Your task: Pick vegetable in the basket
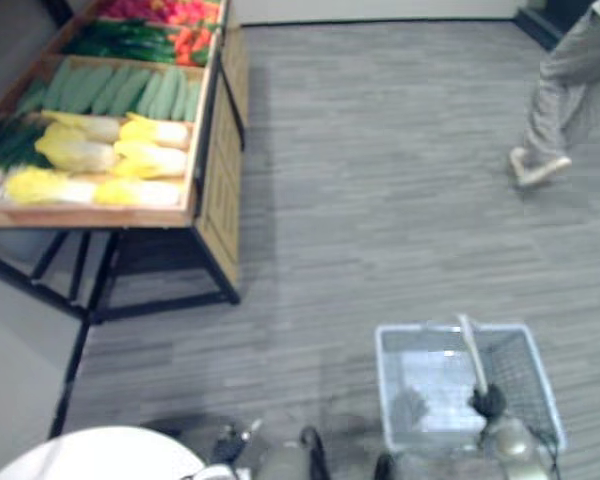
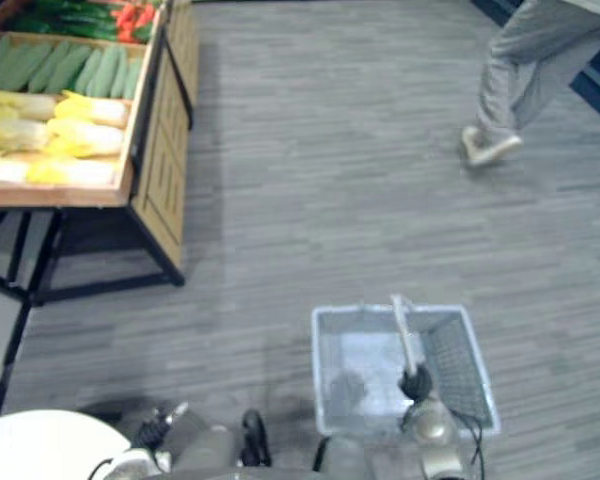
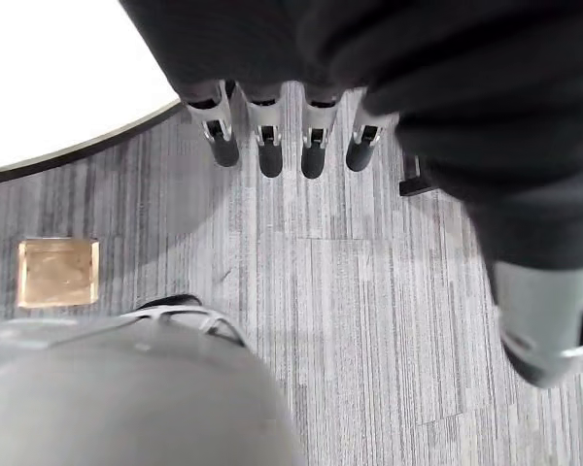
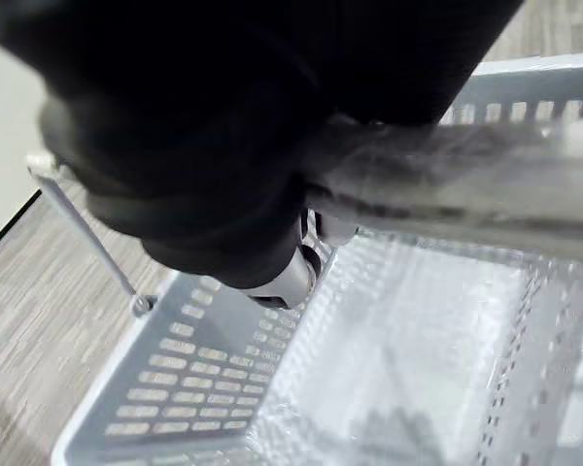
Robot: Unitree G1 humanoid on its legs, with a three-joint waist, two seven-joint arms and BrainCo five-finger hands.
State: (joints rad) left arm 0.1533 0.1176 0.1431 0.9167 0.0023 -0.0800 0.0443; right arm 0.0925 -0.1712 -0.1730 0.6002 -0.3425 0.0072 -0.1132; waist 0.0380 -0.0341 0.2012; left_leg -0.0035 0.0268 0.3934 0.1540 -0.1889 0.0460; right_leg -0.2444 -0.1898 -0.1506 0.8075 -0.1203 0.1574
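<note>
Right hand (image 1: 489, 402) clamped round handle (image 1: 471, 350), carrying empty-looking basket (image 1: 388, 385). Left hand (image 3: 270, 153) slack-fingered, free for picking. Vegetable stand (image 1: 220, 205) well apart.

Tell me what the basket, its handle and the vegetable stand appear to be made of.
Basket: probably moulded plastic, pale grey-blue and matte; its wall is a solid sheet pierced with rows of slots.
Handle: a pale, smooth bar, likely plastic too, though coated metal is possible.
Vegetable stand: light brown panels with a wood-like look, on thin black legs, seemingly painted metal.
</note>
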